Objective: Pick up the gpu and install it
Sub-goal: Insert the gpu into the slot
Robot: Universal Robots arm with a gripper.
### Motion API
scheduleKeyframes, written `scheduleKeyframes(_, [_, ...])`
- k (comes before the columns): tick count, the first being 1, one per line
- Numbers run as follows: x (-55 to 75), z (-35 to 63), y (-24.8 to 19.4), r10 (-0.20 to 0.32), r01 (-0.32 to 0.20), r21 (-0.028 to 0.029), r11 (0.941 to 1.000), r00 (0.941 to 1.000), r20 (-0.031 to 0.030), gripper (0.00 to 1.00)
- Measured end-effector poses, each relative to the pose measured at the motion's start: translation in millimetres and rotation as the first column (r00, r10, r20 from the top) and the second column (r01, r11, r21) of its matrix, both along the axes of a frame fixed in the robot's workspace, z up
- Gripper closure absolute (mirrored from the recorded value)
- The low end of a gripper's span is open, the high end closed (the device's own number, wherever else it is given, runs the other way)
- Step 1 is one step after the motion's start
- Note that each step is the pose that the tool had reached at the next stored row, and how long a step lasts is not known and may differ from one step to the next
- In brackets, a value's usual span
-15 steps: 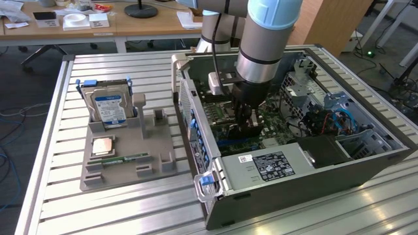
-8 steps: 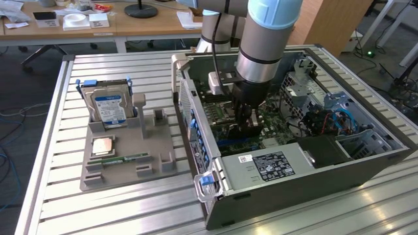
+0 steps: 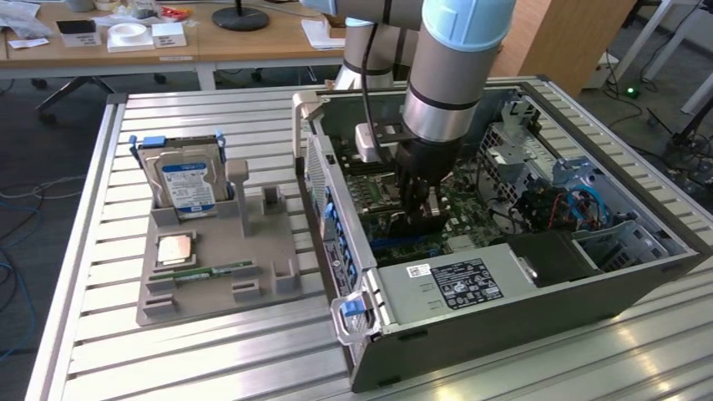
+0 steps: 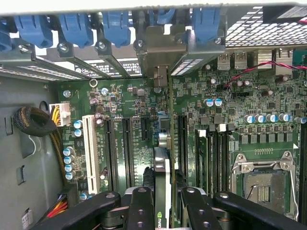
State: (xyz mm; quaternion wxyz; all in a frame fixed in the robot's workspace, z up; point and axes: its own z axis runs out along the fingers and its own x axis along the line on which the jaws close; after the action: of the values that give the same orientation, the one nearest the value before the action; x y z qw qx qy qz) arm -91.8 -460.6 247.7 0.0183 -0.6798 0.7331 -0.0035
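In the wrist view the gpu [image 4: 162, 160] is seen edge-on, standing upright over the motherboard [image 4: 124, 96] between two long expansion slots. Its silver bracket [image 4: 160, 52] sits against the slot openings in the case's rear wall. My gripper [image 4: 165, 194] is shut on the card, with one black finger [image 4: 141, 199] on each side of it. In the exterior view my gripper [image 3: 419, 210] reaches straight down into the open computer case [image 3: 468, 334], and the gpu [image 3: 423, 224] shows as a dark shape low over the board. Whether the card's edge is seated in a slot I cannot tell.
Blue retaining clips [image 4: 115, 24] line the case's rear wall. An empty CPU socket [image 4: 261, 184] lies beside the slots, and the power supply [image 3: 462, 284] sits along the case's long side. On the exterior view's left, a grey tray [image 3: 212, 288] holds a hard drive [image 3: 187, 184], a chip and a memory stick [image 3: 206, 273].
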Motion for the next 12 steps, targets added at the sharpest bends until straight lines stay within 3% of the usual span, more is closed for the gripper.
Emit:
scheduleKeyframes(3, [0.0,-0.2,0.0,0.0,0.0,0.0006,1.0,1.0,0.0003,0.73])
scheduleKeyframes(6, [0.0,0.3,0.2,0.0,0.0,0.0077,1.0,1.0,0.0009,0.73])
scheduleKeyframes(12, [-0.2,0.3,-0.3,0.0,0.0,0.0067,1.0,1.0,0.0004,0.73])
